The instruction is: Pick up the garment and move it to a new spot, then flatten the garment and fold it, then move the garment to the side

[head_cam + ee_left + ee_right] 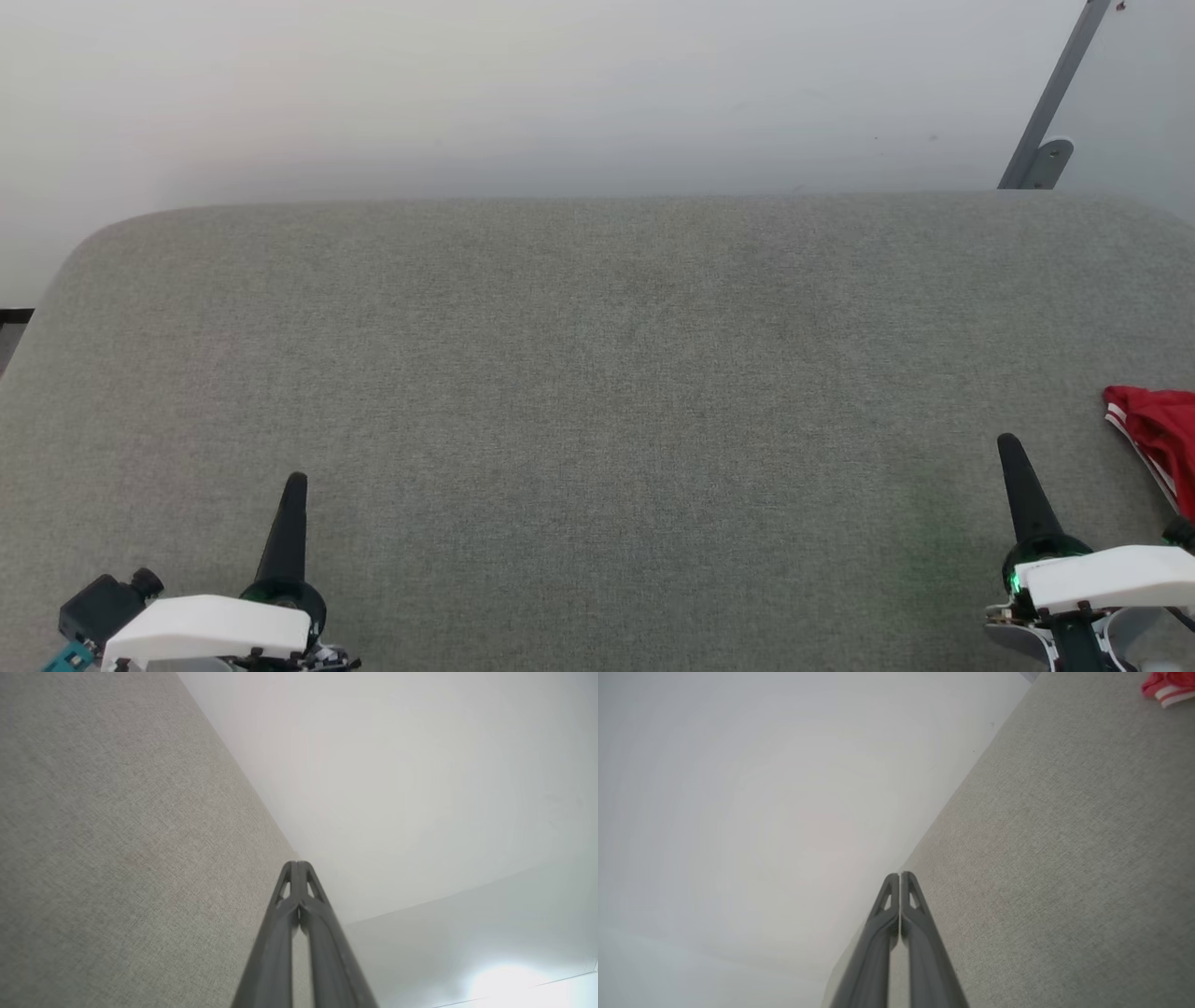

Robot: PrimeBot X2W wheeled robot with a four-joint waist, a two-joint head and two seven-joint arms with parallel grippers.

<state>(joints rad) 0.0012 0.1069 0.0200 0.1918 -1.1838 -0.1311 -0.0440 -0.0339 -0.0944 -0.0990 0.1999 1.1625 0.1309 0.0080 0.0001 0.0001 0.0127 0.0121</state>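
A bunched part of the red garment (1160, 439) with white-and-red striped trim lies at the right edge of the grey fabric surface (597, 373); most of it runs out of the head view. Its corner also peeks in at the top right of the right wrist view as the garment (1167, 686). My right gripper (1008, 443) sits low at the right, a short way left of the garment, its fingers pressed together and holding nothing (899, 875). My left gripper (296, 481) rests at the lower left, also shut and empty (297, 863).
A white wall (467, 84) rises behind the surface's far edge. A grey metal bracket (1050, 112) leans at the back right. The surface's rounded left corner drops off toward a dark strip (14, 317) of floor.
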